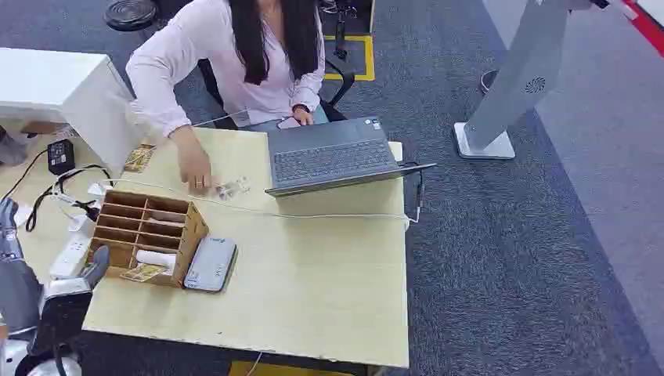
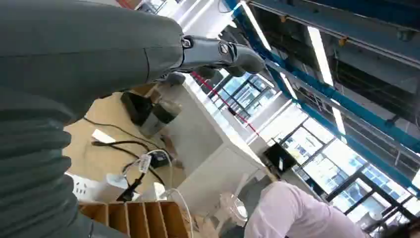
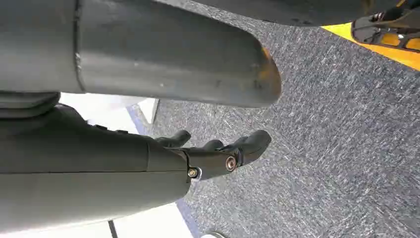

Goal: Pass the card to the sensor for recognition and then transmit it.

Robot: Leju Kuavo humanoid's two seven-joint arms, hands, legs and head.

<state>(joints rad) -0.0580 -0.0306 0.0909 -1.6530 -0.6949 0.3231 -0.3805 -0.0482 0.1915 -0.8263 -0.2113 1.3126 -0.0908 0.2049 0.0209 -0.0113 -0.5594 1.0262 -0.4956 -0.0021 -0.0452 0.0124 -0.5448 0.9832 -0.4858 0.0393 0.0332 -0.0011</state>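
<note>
One patterned yellow-brown card (image 1: 143, 272) lies flat in the front compartment of the brown wooden slotted organiser (image 1: 149, 224), lower left of the head view. Its long axis runs roughly left to right across the frame, tilted slightly; the print is too small to read. A second, similar card (image 1: 139, 157) lies on the pale wooden table (image 1: 313, 274) further up the frame, near the person's sleeve (image 1: 156, 102). One grey flat card sensor (image 1: 210, 264) sits touching the organiser's right side. One open grey laptop (image 1: 333, 154) stands at upper centre.

My left hand (image 1: 78, 286) sits at the lower left corner, beside the organiser, partly cut off by the frame edge; in the left wrist view my fingers (image 2: 233, 52) extend with nothing in them. My right hand (image 3: 218, 153) hangs over grey carpet (image 3: 322, 124), fingers loosely curved, gripping nothing.

The person's hand (image 1: 194, 168) rests on the table beside small clear items I cannot identify.
</note>
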